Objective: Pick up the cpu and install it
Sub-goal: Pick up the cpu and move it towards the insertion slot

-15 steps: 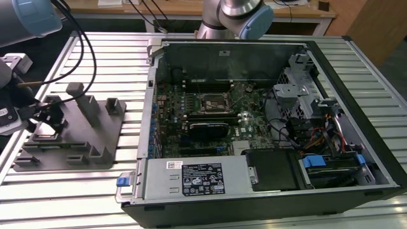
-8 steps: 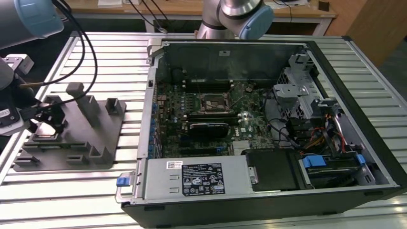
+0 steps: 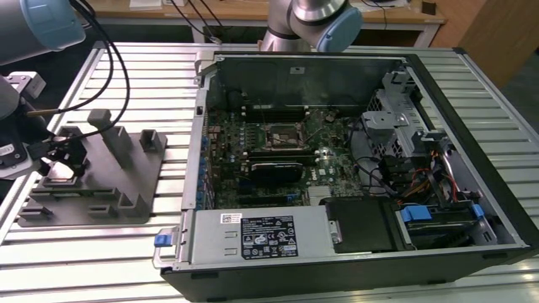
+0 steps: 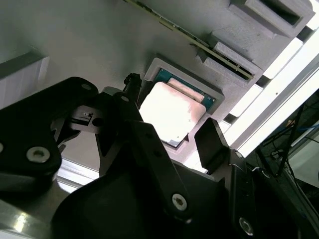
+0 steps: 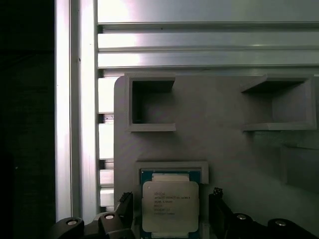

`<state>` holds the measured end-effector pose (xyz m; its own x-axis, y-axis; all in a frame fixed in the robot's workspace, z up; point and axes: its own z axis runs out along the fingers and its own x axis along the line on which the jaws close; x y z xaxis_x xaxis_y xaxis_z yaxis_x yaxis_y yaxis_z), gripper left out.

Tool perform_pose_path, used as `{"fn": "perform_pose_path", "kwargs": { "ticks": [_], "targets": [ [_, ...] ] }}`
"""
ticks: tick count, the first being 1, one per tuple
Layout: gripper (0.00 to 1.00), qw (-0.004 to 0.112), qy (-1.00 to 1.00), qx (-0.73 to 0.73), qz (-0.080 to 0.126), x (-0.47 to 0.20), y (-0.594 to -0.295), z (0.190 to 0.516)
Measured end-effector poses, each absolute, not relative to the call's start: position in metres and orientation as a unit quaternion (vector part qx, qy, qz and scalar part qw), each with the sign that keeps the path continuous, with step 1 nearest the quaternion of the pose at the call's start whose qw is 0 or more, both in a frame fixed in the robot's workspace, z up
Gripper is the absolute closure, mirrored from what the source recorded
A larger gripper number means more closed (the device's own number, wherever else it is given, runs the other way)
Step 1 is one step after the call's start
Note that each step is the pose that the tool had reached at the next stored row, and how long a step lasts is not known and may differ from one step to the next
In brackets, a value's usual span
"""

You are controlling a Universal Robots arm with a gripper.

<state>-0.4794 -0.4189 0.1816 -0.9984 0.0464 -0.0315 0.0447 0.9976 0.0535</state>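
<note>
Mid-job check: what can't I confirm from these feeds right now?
First wrist view: the cpu runs off the picture's edge, so its near side is cut off.
Second wrist view: the fingers straddle the cpu; one hides its edge, so contact is unclear.
Exterior view: the motherboard socket is too small to tell whether it is empty.

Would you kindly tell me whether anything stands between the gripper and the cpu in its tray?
Nothing visible does. In both wrist views the cpu lies uncovered in its recess in the grey tray. The gripper is open right at it, with one finger to each side of the chip.
</note>
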Motion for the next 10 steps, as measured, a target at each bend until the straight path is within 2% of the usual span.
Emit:
{"fn": "perform_pose_path", "kwargs": {
  "ticks": [5, 6, 7, 10],
  "targets": [
    [0.29, 0.016, 0.999, 0.023, 0.026, -0.4792, -0.4189, 0.1816],
    [0.31, 0.016, 0.999, 0.023, 0.026, -0.4791, -0.4189, 0.1815],
    [0.38, 0.016, 0.999, 0.023, 0.026, -0.479, -0.4189, 0.1815],
    [0.38, 0.016, 0.999, 0.023, 0.026, -0.4789, -0.4189, 0.1815]
  ]
}}
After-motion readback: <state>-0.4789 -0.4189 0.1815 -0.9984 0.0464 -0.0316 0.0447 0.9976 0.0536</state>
